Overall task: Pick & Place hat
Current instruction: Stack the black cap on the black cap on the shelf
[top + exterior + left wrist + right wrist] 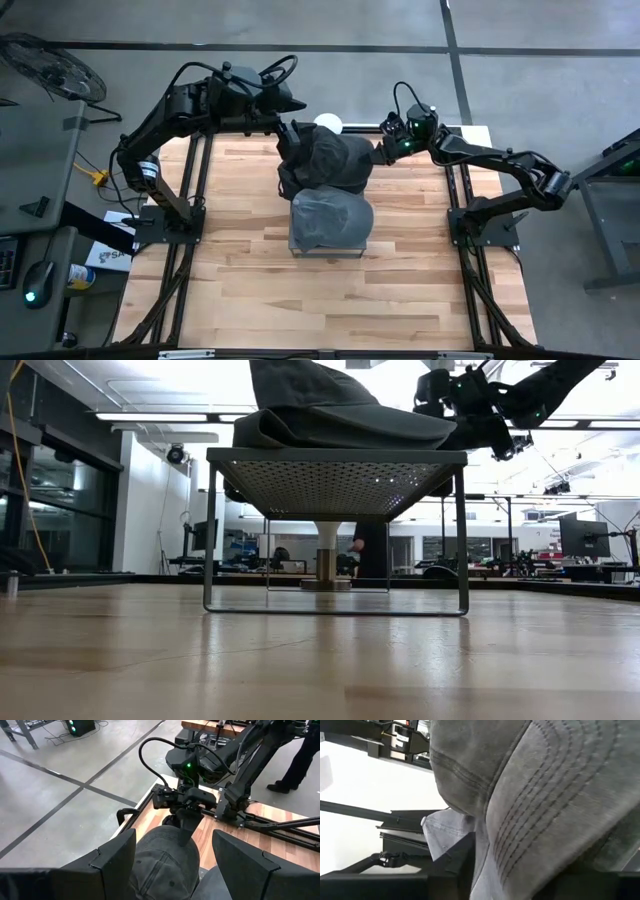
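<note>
High view: a dark grey hat sits just above the middle of the frame, between the two arms. The left gripper reaches in from the upper left and hangs open above the hat; the right gripper comes in from the right and meets its right edge. Just below the hat lies a second, lighter grey hat on a small metal stand, which rests on the wooden table.

Low view: the stand fills the upper middle of the frame, with grey fabric piled on its perforated top, and the right gripper hangs at the upper right.

Left wrist view: the left fingers stand spread wide at the bottom of the frame, one on each side of the dark hat's crown; past it, at the centre, the right gripper is clamped on the hat's far edge.

Right wrist view: stitched grey brim and crown fill the centre and right of the frame, pinched at the bottom edge
</note>
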Action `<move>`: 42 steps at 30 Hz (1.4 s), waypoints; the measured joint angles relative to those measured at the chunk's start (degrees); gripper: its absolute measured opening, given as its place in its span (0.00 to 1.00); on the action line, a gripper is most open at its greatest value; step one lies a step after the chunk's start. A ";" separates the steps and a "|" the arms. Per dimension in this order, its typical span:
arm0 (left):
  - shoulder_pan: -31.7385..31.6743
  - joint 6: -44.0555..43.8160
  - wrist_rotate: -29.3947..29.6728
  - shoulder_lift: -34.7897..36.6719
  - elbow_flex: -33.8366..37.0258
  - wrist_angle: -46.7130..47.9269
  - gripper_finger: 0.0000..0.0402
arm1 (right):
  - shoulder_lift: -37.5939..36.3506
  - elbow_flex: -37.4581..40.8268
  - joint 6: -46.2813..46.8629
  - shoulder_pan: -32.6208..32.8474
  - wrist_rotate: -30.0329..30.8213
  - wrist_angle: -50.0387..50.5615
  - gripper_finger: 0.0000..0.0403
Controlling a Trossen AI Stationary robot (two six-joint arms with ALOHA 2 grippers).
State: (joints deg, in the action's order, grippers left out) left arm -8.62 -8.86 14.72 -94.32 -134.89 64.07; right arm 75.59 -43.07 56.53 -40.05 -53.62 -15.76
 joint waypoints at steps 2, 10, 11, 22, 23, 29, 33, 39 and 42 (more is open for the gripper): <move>0.00 0.00 0.00 0.00 0.00 0.00 0.65 | 0.00 0.00 0.00 -0.02 -0.81 0.12 0.39; 0.00 0.00 -0.02 0.00 0.00 -0.02 0.65 | -0.06 0.00 0.86 -1.87 -3.08 0.15 0.47; 0.00 0.00 -0.02 0.00 0.00 -0.02 0.65 | -0.15 0.02 0.85 -2.24 -3.56 0.20 0.47; -0.06 -4.02 -0.71 -1.21 -0.13 1.22 0.65 | -0.28 0.02 0.11 -1.73 -4.90 0.12 0.47; -0.07 -5.05 -0.98 -1.94 -0.13 1.58 0.65 | -0.28 0.02 0.08 -1.75 -4.90 0.12 0.47; -0.48 -22.56 -0.81 -7.25 -0.09 3.15 0.65 | -0.28 0.02 -0.04 -1.77 -4.70 0.10 0.47; -2.39 -33.81 -0.39 -10.01 -0.06 7.91 0.65 | -0.28 0.02 -0.07 -1.77 -4.64 0.05 0.47; -5.72 -39.97 -0.67 -10.91 0.00 15.00 0.65 | -0.28 0.02 -0.07 -1.77 -4.43 -0.50 0.47; -7.02 -41.00 -3.25 -10.91 0.00 15.41 0.65 | -0.28 0.02 -0.07 -1.77 -4.56 -1.04 0.47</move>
State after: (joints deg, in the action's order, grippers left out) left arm -15.64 -49.86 11.47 -105.23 -134.89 79.47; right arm 75.31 -43.05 56.47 -41.82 -58.18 -16.80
